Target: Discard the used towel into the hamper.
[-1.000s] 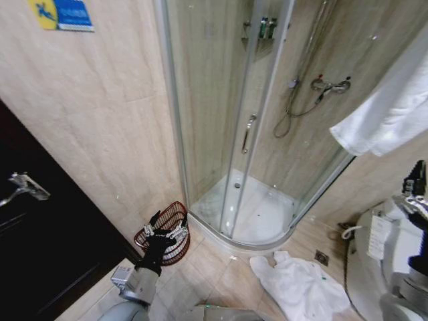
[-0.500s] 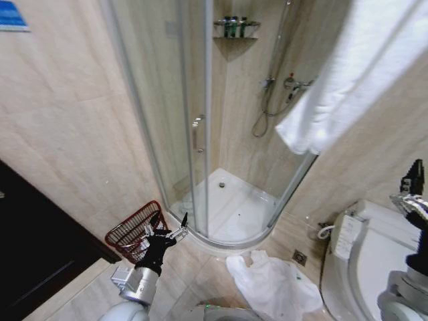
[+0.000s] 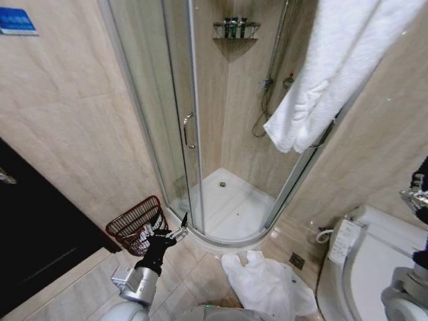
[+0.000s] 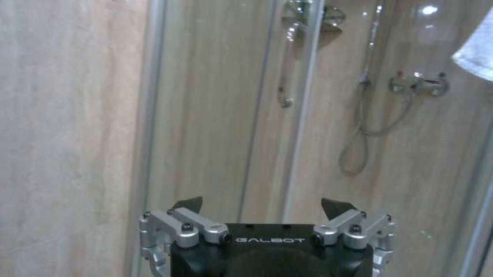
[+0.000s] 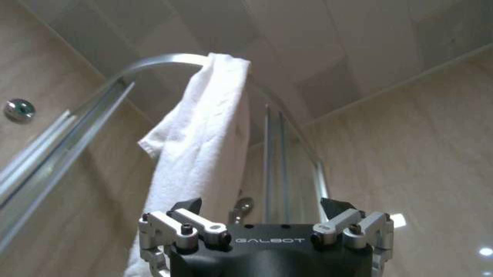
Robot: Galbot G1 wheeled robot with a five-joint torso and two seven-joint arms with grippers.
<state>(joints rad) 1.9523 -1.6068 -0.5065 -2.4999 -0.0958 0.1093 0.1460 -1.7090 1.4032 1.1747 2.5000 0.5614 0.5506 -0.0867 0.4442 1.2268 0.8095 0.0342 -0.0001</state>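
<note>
Since 0.5 s ago the head cam is panning a bit further: shower door handle and hanging towel sitting more to the left of the pic, toilet coming more into view at near right; things themselves aren't shifting. Left hand [image 3: 167, 230] is still hovering low at near left, fingers spread open, gripping nothing, just in front of the hamper [image 3: 136, 224]. Hamper is standing on the floor [image 3: 194, 274] at left, against the tiled wall and beside the shower enclosure [image 3: 200, 134], tilted a little toward the robot, dark red-brown open weave.

White towel [image 3: 334, 73] is hanging over the top rail of the shower enclosure at upper right, draping down in front of the glass. Right wrist cam is looking up at it: towel [image 5: 202, 150] folded over the curved rail, right hand [image 5: 262, 210] below it w/ fingers apart, holding nothing. In head view the right hand [image 3: 420, 194] is raised at far right edge, above the toilet [image 3: 364, 267].

Another white cloth [image 3: 267, 287] is lying crumpled on the floor near the shower base, between hamper and toilet, well apart from both hands.
</note>
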